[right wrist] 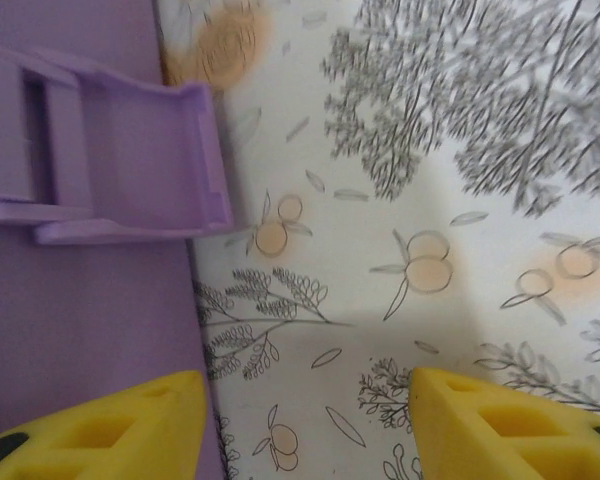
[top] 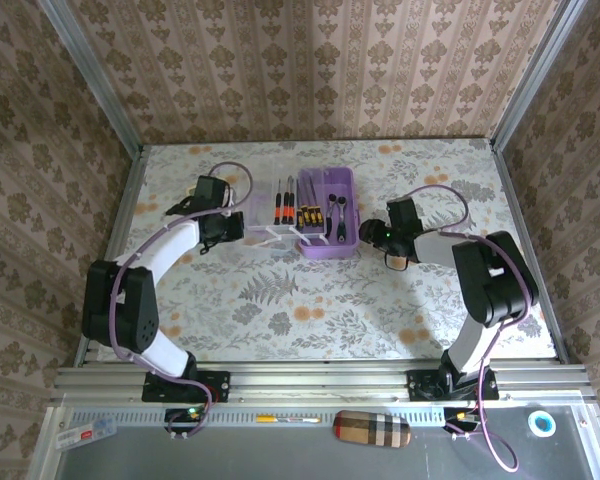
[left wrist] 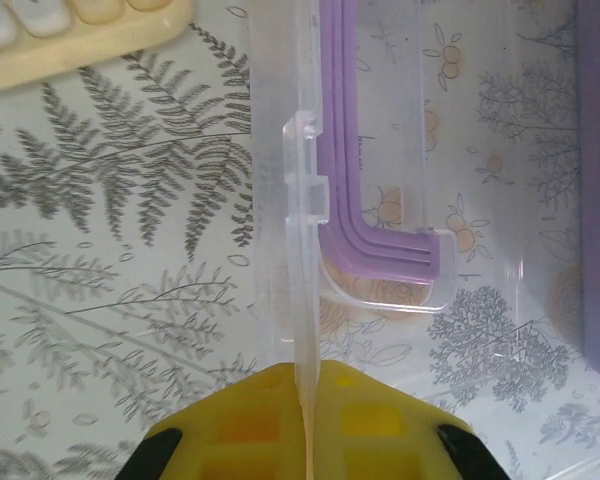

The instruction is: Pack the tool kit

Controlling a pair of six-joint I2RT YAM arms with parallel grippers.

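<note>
**Top external view.** The purple box [top: 329, 250] sits on the table [top: 280, 310] at 12 o'clock from the arm bases. Its clear lid [top: 263, 226] lies folded out flat at 9 o'clock of the box. Black-orange screwdrivers [top: 283, 205] lie side by side in a clear fold-out tray. Small dark tools [top: 338, 214] lie inside the box. The left gripper [top: 240, 223] is at the lid's 9 o'clock edge. The right gripper [top: 372, 232] is just beside the box wall at 3 o'clock.

**Left wrist view.** The left gripper [left wrist: 305, 385] is fully closed, its yellow fingers [left wrist: 250, 420] clamped on the thin edge of the clear lid [left wrist: 280, 200]. The purple handle [left wrist: 380, 245] shows through the lid. A yellow calculator [left wrist: 80, 35] lies at 11 o'clock.

**Right wrist view.** The right gripper [right wrist: 310, 390] stands about half open and holds nothing; bare table [right wrist: 430, 200] shows between its fingers [right wrist: 130, 425]. The purple box [right wrist: 80, 320] is at 9 o'clock, its latch [right wrist: 110, 160] at 10 o'clock. The finger on that side overlaps the box edge.
</note>
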